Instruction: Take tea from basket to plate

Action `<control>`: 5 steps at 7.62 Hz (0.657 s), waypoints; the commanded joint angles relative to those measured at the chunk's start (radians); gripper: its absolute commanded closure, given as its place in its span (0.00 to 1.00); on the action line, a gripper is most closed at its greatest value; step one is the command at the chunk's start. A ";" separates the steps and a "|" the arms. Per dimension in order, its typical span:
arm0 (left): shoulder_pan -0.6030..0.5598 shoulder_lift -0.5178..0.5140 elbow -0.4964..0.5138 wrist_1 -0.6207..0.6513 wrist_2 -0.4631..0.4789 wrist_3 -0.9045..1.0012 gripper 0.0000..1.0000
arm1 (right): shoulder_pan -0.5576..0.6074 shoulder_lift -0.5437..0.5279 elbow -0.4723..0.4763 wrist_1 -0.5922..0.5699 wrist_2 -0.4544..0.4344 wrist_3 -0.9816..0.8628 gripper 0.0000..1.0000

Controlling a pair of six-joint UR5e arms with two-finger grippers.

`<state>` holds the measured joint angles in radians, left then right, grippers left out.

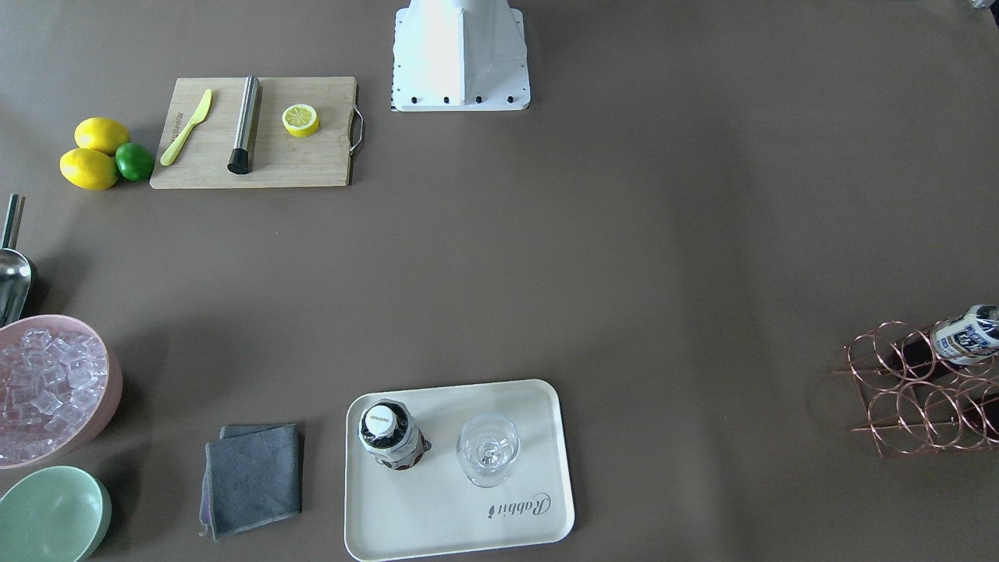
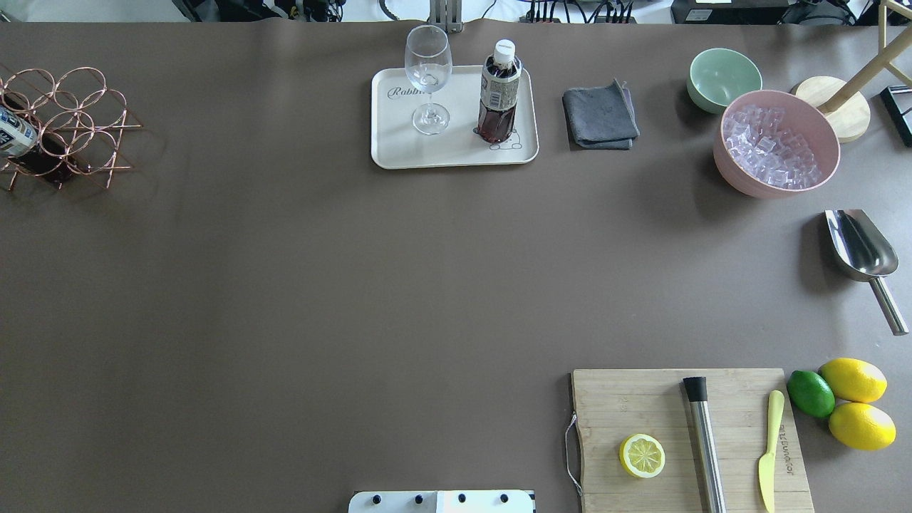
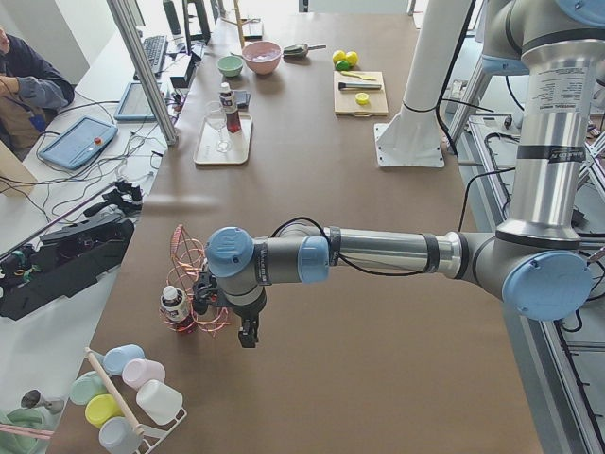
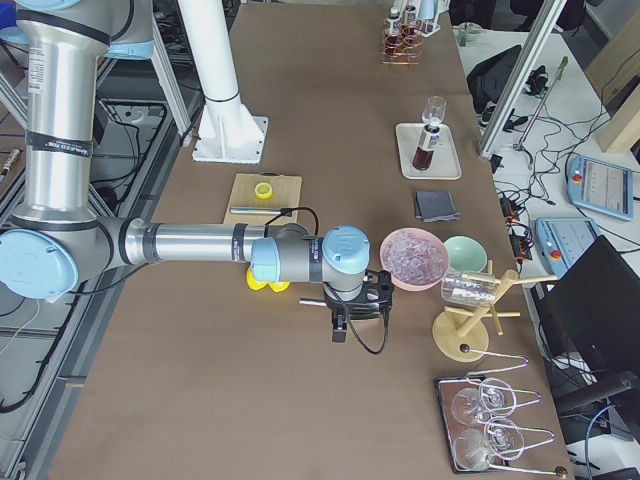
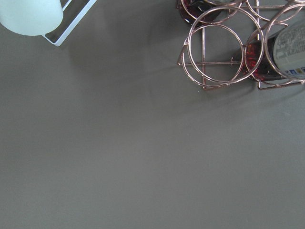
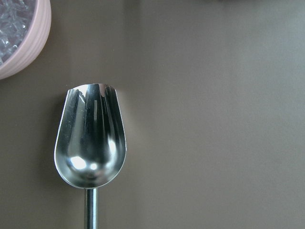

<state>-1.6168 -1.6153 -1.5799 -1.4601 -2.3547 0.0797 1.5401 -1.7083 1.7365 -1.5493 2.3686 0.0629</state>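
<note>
One tea bottle [image 2: 499, 92] with a white cap stands upright on the cream plate [image 2: 399, 153], next to a wine glass [image 2: 428, 85]. Another tea bottle [image 1: 968, 334] stands in a ring of the copper wire basket [image 1: 905, 398] at the table's end; it also shows in the left wrist view [image 5: 290, 52]. My left gripper [image 3: 248, 333] hangs over the table just beside the basket [image 3: 189, 274]. Over the steel scoop [image 6: 90, 143], near the pink bowl, hangs my right gripper [image 4: 338, 325]. I cannot tell whether either gripper is open or shut.
Right of the plate lie a grey cloth [image 2: 600, 114], a mint bowl [image 2: 723, 77] and a pink bowl of ice [image 2: 776, 146]. A cutting board [image 2: 684, 434] carries a lemon half, a steel muddler and a yellow knife, with lemons and a lime beside it. Pastel cups [image 3: 132, 397] sit past the basket.
</note>
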 commanded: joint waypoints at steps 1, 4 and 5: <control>0.000 0.000 0.000 0.000 0.000 -0.001 0.01 | 0.000 -0.001 0.000 0.000 0.000 0.000 0.00; 0.000 0.000 -0.002 0.000 0.000 -0.001 0.01 | 0.000 -0.001 0.002 0.000 0.000 0.000 0.00; 0.000 0.000 -0.006 0.000 0.002 -0.001 0.01 | 0.000 -0.001 0.002 0.000 0.000 0.000 0.00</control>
<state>-1.6168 -1.6153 -1.5813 -1.4604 -2.3541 0.0790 1.5401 -1.7088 1.7378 -1.5493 2.3685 0.0629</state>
